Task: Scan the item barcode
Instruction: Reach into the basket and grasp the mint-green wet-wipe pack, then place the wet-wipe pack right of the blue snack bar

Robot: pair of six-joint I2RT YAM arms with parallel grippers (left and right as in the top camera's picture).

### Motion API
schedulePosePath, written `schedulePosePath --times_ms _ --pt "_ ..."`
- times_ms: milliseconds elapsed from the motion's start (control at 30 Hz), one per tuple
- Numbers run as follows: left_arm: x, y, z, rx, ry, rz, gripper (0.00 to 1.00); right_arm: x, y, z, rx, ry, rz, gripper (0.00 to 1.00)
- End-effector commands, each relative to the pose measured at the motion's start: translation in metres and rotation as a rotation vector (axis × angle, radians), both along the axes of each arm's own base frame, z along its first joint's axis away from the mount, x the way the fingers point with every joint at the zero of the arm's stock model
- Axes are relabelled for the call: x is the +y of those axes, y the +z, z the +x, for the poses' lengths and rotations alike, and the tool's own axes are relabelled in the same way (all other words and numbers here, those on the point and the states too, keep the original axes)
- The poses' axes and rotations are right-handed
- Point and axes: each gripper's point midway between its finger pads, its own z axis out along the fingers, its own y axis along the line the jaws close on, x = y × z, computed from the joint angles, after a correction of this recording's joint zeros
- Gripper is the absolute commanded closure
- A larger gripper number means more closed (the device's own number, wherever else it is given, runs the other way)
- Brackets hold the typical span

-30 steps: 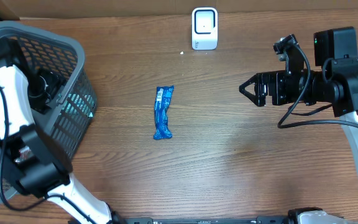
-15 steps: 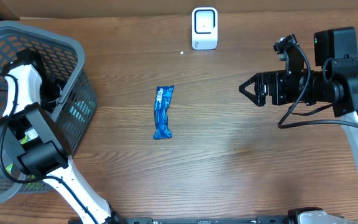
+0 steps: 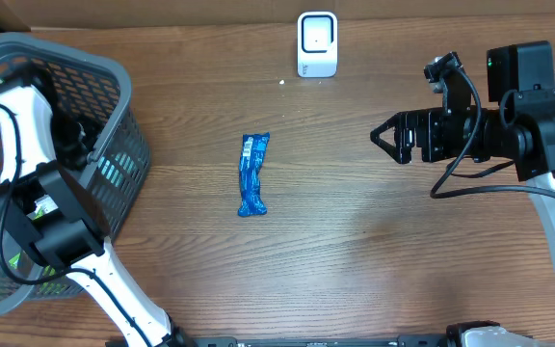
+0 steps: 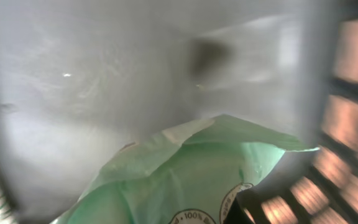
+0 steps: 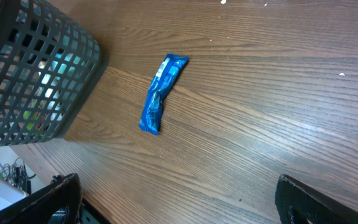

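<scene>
While the brown wooden counter [image 3: 355,251] fills my overhead view, the blue packet [image 3: 252,174] lies flat mid-counter, well apart from the white scanner [image 3: 317,43] at the far edge. Only my left wrist view shows a green pouch [image 4: 185,174] inside the grey basket [image 3: 123,135]. The left gripper [image 3: 73,138] is clenched in there; whether on the pouch, I cannot tell. The right gripper [image 3: 379,138] is spread wide.
</scene>
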Motion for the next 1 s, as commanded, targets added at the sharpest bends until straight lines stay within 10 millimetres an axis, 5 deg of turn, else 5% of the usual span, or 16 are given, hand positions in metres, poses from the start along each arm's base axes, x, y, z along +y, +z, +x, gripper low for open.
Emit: schedulePosePath --times_ms 0,167,300,467,533,633,667,733,967 --pt "0.021 0.078 0.018 -0.152 -0.064 0.138 0.96 0.002 0.011 0.002 -0.035 0.005 0.005 0.00" --pt "0.018 0.179 0.009 -0.314 -0.131 0.259 0.96 0.002 0.011 0.003 -0.037 0.006 0.006 0.00" --pt "-0.009 0.242 0.004 -0.498 -0.250 0.307 0.96 0.002 0.012 0.004 -0.043 0.005 0.006 0.00" --pt "-0.044 0.289 -0.012 -0.605 -0.356 0.374 0.96 0.002 0.012 0.004 -0.042 0.005 0.006 0.00" --pt "-0.083 0.303 -0.011 -0.679 -0.473 0.336 0.96 0.002 0.012 0.004 -0.043 0.005 0.006 0.00" --pt "-0.138 0.306 -0.003 -0.743 -0.629 0.226 0.96 0.002 0.012 0.004 -0.044 0.005 0.006 0.00" --pt "-0.177 0.295 0.001 -0.730 -0.719 0.153 0.96 0.002 0.012 0.004 -0.044 0.005 0.006 0.00" --pt "-0.214 0.276 0.004 -0.683 -0.811 0.088 0.95 0.002 0.011 0.004 -0.043 0.003 0.003 0.00" --pt "-0.333 0.162 0.008 -0.415 -1.048 -0.097 0.96 -0.005 0.008 0.007 -0.048 -0.024 -0.039 0.00"
